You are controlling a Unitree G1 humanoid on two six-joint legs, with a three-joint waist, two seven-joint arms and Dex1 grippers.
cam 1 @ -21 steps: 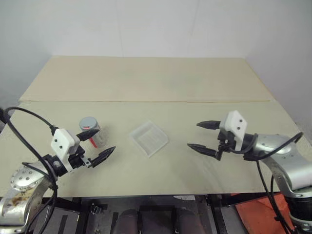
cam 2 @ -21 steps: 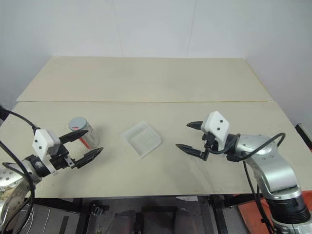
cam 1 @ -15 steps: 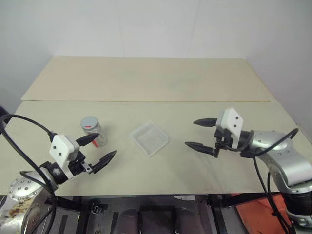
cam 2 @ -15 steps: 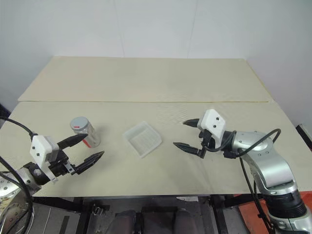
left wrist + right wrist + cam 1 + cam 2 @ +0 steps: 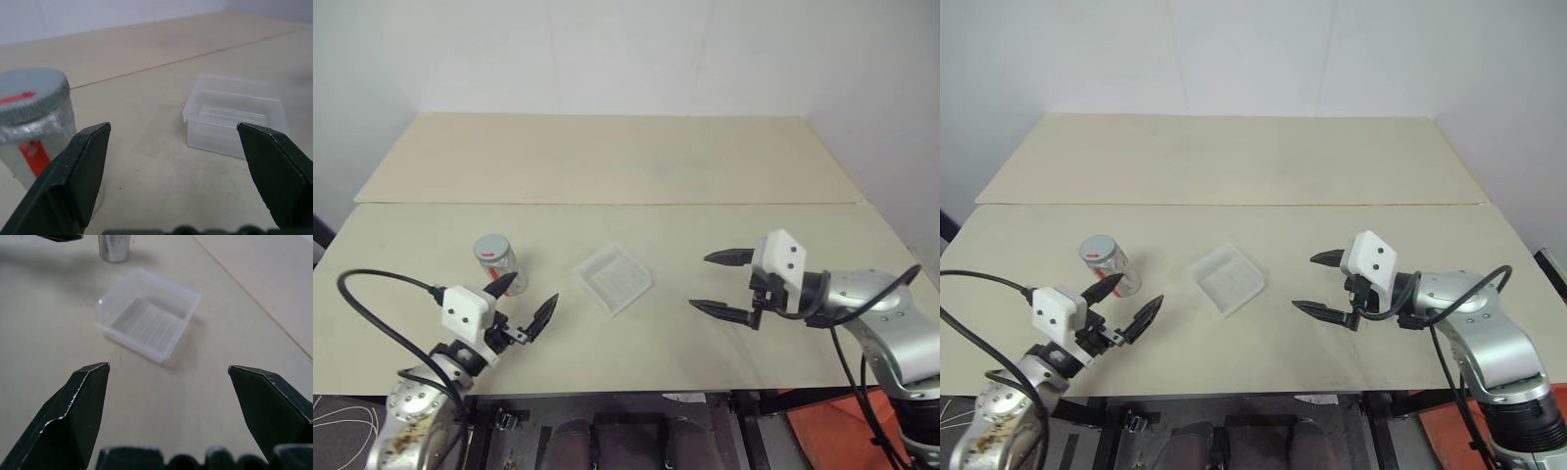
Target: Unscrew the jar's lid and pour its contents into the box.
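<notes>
Grey lid (image 5: 490, 246) is seated on the jar (image 5: 497, 264), now just beyond the empty, wide-open left gripper (image 5: 522, 304). Right gripper (image 5: 722, 285), also open, is held beside the box (image 5: 613, 278). Unscrewing is not begun.

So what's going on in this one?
Nothing is held yet. The jar stands upright on the table with its lid still screwed on. The box sits empty beside it. The left gripper, jaws open, is just short of the jar; the right gripper hovers open past the box.
</notes>
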